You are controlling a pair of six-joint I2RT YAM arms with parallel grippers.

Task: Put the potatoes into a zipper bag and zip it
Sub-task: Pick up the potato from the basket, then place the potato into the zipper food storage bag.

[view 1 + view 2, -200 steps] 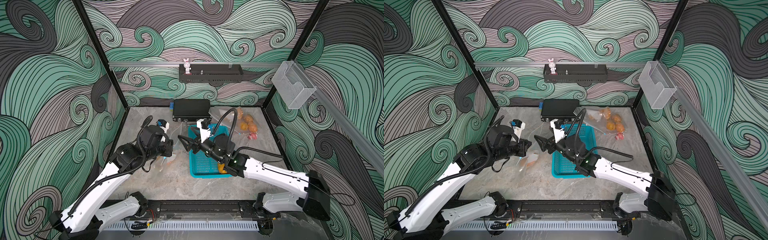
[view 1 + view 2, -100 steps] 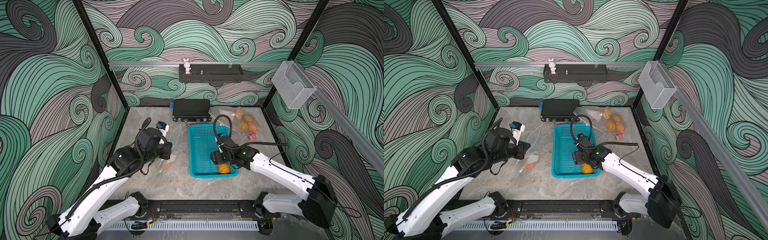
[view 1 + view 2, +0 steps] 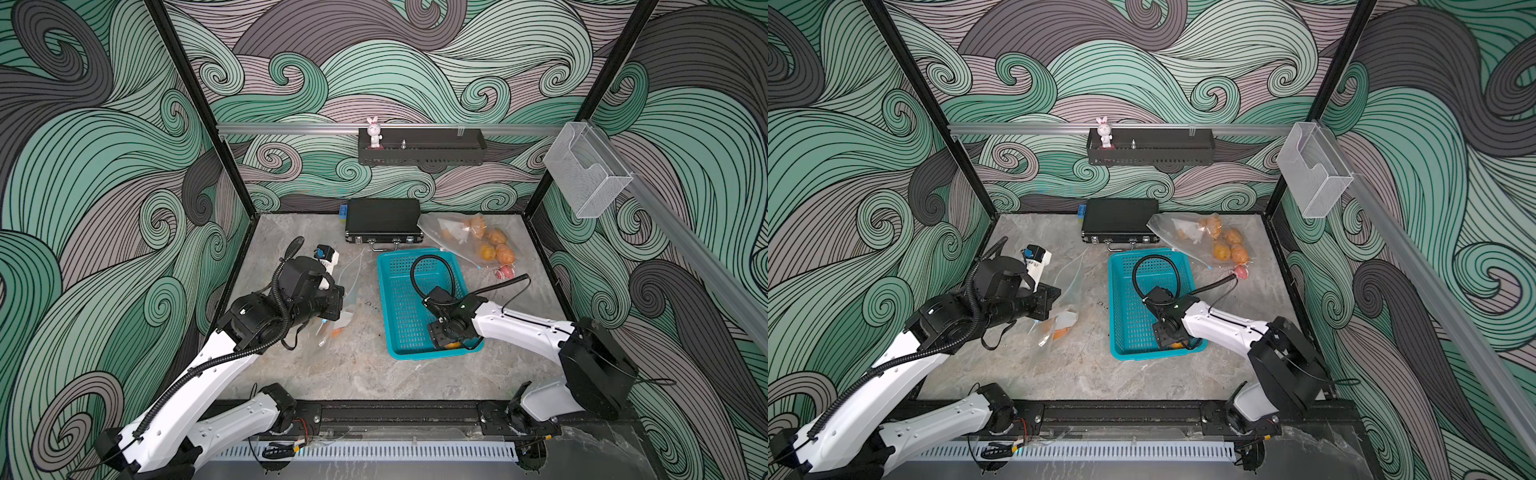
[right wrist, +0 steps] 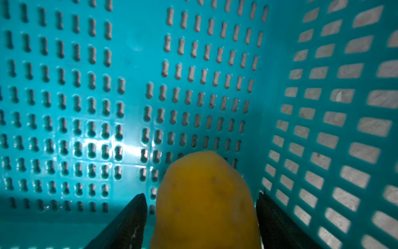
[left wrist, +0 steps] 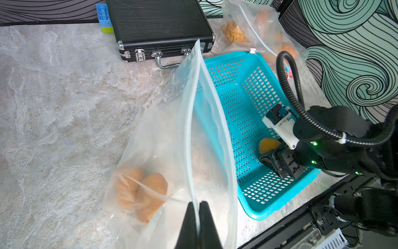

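You have: left gripper (image 5: 197, 208) pinching zipper bag (image 5: 163, 148) rim; right gripper (image 4: 201, 207) spread around potato (image 4: 204, 189), near right corner of basket (image 4: 323, 120).

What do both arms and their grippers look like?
Left arm and right arm: white link shells, black joints and wrists, ribbed black cable hoses. Left gripper and right gripper have black tapered fingers; small green lights on the right wrist.

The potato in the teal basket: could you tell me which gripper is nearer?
Right. The right gripper straddles the potato in the basket; the left gripper is outside, shut on the zipper bag.
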